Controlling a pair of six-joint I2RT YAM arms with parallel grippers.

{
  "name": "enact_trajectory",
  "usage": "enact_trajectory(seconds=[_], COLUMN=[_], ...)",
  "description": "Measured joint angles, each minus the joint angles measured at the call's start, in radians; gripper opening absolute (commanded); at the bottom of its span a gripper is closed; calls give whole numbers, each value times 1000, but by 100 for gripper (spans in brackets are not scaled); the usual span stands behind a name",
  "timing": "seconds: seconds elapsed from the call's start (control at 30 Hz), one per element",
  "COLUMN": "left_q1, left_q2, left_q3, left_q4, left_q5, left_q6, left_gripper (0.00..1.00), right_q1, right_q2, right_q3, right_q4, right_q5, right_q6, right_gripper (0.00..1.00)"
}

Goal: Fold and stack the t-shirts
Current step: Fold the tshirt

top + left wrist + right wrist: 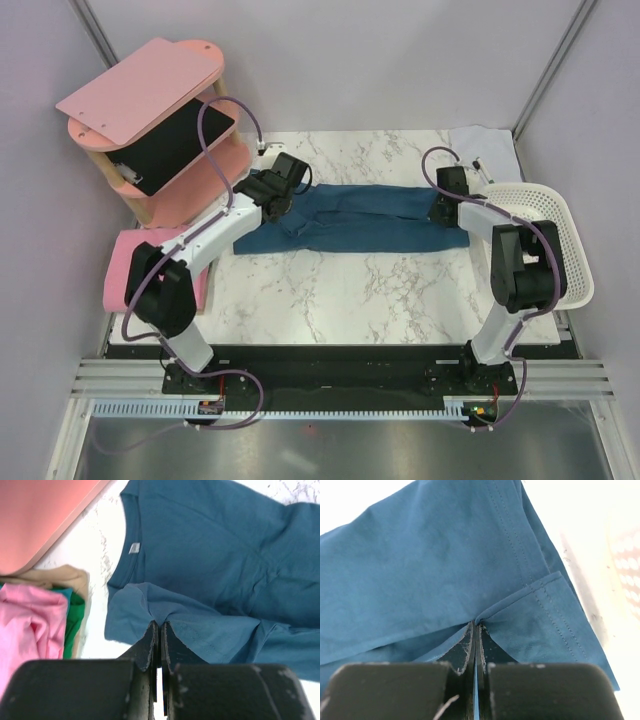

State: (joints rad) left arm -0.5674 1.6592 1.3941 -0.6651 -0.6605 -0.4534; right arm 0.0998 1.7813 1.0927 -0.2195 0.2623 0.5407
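The dark teal-blue t-shirt (350, 218) lies stretched left to right across the middle of the marble table. My left gripper (283, 205) is shut on a pinch of its cloth near the collar end, seen in the left wrist view (160, 625), with the shirt (210, 565) beyond. My right gripper (443, 205) is shut on a fold at the shirt's hem end, seen in the right wrist view (475, 625), with the shirt (435, 565) beyond. The pink t-shirt (128, 265) lies folded at the table's left edge, and also shows in the left wrist view (25, 625).
A pink wooden shelf (150, 100) holding a black slab (180, 145) stands at the back left. A white basket (555, 240) sits at the right edge. A small white cloth (480, 140) lies at the back right. Green cloth (74, 622) lies under the pink shirt.
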Motion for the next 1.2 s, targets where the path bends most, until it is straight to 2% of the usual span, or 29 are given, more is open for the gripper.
enact_trajectory(seconds=[0.1,0.13,0.2,0.23,0.4,0.43,0.47,0.5,0.53,0.63,0.73,0.9,1.0,1.03,1.07,1.13,1.17,1.2], left_q1=[13,19,32,40,79,88,93,102,109,121,126,122,115,111,105,90,80,68], left_q2=[60,79,116,135,249,280,301,331,364,432,428,303,211,185,153,128,113,98], left_q3=[46,60,85,99,212,248,273,315,362,466,465,301,187,151,100,47,9,-30], left_q4=[12,15,16,17,13,14,13,1,-8,-10,-14,19,46,60,76,93,102,105], left_q5=[9,11,17,18,38,42,46,59,71,100,124,187,221,227,233,242,246,248], left_q6=[26,33,43,48,77,85,91,105,116,127,127,127,126,126,124,117,109,101], left_gripper=[2,2,2,2,4,21,43,85,99,100,100,100,99,97,95,93,76,62], right_q1=[-2,-2,-2,-2,-4,-5,-5,-4,-4,0,9,37,51,56,60,67,69,70], right_q2=[35,47,63,67,56,42,17,-6,-35,-118,-196,-232,-222,-212,-198,-146,-118,-79], right_q3=[9,11,16,20,18,7,-9,-20,-29,-44,-63,-81,-87,-86,-84,-58,-39,-9], right_q4=[1,1,0,0,31,43,50,53,53,77,114,149,150,154,153,137,126,111], right_q5=[1,1,1,1,-4,-8,-15,-19,-23,-35,-46,-52,-62,-64,-65,-64,-63,-62], right_q6=[0,0,-5,-6,-40,-47,-57,-61,-69,-90,-105,-128,-138,-144,-149,-162,-174,-178], right_gripper=[3,15,31,44,77,87,94,98,98,98,98,98,98,96,89,25,0,0])
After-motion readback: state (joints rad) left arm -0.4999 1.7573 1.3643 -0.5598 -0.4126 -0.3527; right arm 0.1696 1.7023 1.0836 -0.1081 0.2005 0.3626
